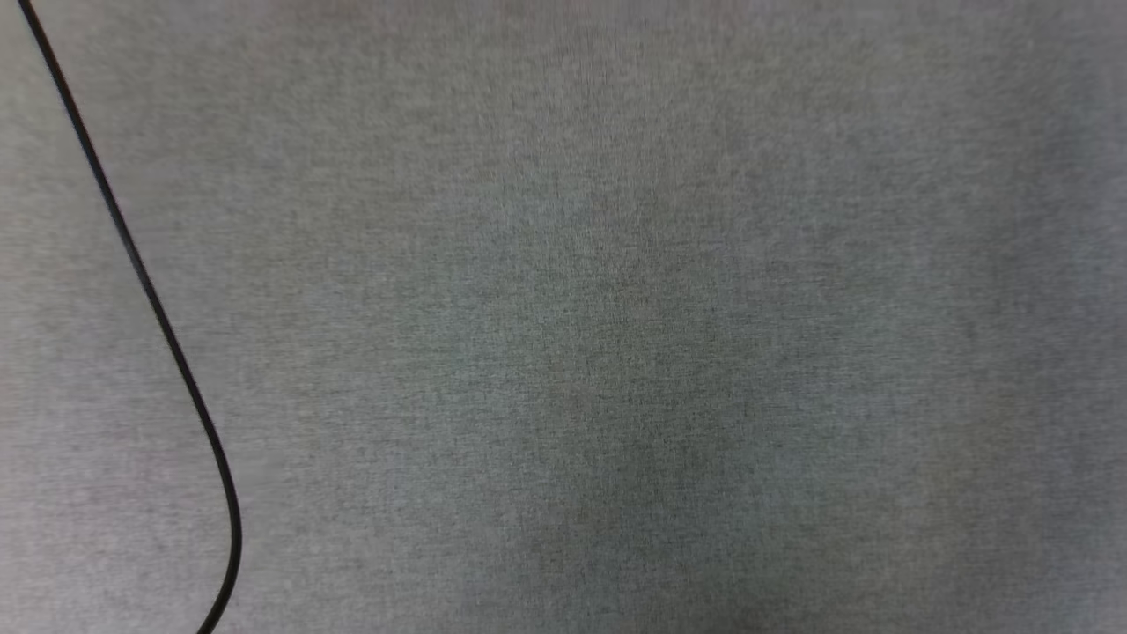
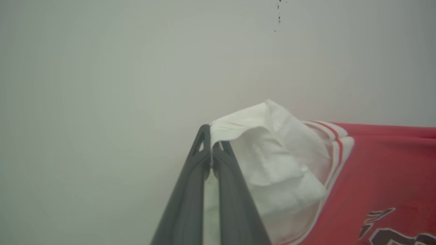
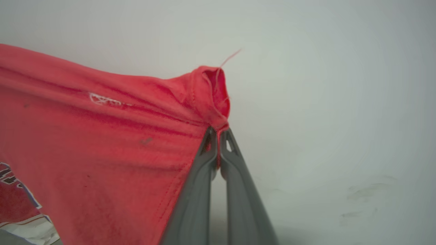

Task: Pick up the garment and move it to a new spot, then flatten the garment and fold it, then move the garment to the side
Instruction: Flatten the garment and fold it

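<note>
The garment (image 2: 381, 177) is a red jersey with white-striped trim and dark lettering. In the left wrist view my left gripper (image 2: 211, 136) is shut on a corner where the white lining is turned outward, and the red cloth stretches off to the right. In the right wrist view my right gripper (image 3: 218, 134) is shut on a bunched red corner of the garment (image 3: 102, 146), which spreads taut to the left with a loose thread at the pinched tip. Both corners are held up in front of a pale wall.
The head view looks down on a grey cloth-covered surface (image 1: 616, 335). A thin black cable (image 1: 132, 264) runs down its left side and curves near the bottom edge. Faint smudges mark the pale wall (image 3: 368, 194) in the right wrist view.
</note>
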Available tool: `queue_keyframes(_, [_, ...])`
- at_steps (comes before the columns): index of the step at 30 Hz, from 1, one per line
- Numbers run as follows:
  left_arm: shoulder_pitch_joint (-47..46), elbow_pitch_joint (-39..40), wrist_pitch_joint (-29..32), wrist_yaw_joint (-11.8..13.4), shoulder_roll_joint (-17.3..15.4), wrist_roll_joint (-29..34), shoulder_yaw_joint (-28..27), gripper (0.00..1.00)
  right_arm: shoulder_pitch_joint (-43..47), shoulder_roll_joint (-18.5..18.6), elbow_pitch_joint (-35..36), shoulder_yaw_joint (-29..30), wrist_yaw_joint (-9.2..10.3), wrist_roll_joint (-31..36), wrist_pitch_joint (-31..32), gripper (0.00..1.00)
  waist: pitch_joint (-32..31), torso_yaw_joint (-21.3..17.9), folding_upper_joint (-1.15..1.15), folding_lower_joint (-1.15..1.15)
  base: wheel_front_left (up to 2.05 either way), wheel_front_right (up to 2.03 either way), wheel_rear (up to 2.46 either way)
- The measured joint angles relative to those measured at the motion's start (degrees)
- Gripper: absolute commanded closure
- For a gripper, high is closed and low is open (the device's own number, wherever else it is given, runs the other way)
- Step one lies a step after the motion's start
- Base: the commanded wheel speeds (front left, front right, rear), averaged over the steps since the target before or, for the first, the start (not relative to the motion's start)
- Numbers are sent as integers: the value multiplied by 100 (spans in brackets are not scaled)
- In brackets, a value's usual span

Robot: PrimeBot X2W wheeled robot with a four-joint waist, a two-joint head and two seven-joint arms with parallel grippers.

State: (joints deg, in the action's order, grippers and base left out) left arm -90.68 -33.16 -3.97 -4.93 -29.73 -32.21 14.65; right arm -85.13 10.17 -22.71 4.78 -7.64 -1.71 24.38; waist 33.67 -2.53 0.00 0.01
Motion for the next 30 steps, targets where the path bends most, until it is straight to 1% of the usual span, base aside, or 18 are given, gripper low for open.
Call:
queue_keyframes(4, [-165, -381, -58, -40, 45, -76, -4, 100, -233, -141, -307, 53, 0, 83, -168, 100, 314, -22, 0, 0, 0, 0, 0])
queue_keyframes(8, [-156, -802, -127, -88, 51, -126, 20, 100, -241, -365, -633, 42, 1, 145, -345, 100, 547, -62, 0, 0, 0, 0, 0])
queue_keyframes(12, [-32, -1198, -220, -169, 63, -247, 60, 100, -224, -485, -969, 78, 1, 137, -568, 100, 693, -118, 0, 0, 0, 0, 0])
queue_keyframes(17, [343, -1685, -393, -245, 214, -499, 170, 100, 57, -590, -1443, 132, 7, 97, -865, 100, 732, -97, 0, 0, 0, 0, 0])
queue_keyframes(21, [799, -1979, -532, -257, 449, -783, 280, 100, 483, -627, -1825, 71, 9, 14, -1121, 100, 634, -40, 0, -1, 0, 0, 0])
queue_keyframes(24, [1313, -2008, -600, -257, 608, -1053, 439, 100, 972, -657, -2098, -67, 10, -93, -1272, 100, 486, -3, 0, -1, 0, 0, 0])
queue_keyframes(26, [1688, -1991, -654, -257, 672, -1195, 612, 100, 1276, -665, -2234, -133, 10, -236, -1354, 100, 364, 30, 0, -1, 0, 0, 0])
queue_keyframes(30, [2497, -1904, -799, -257, 740, -1548, 773, 100, 1958, -637, -2369, -324, 11, -446, -1544, 100, 49, 86, 0, -1, 0, 0, 0])
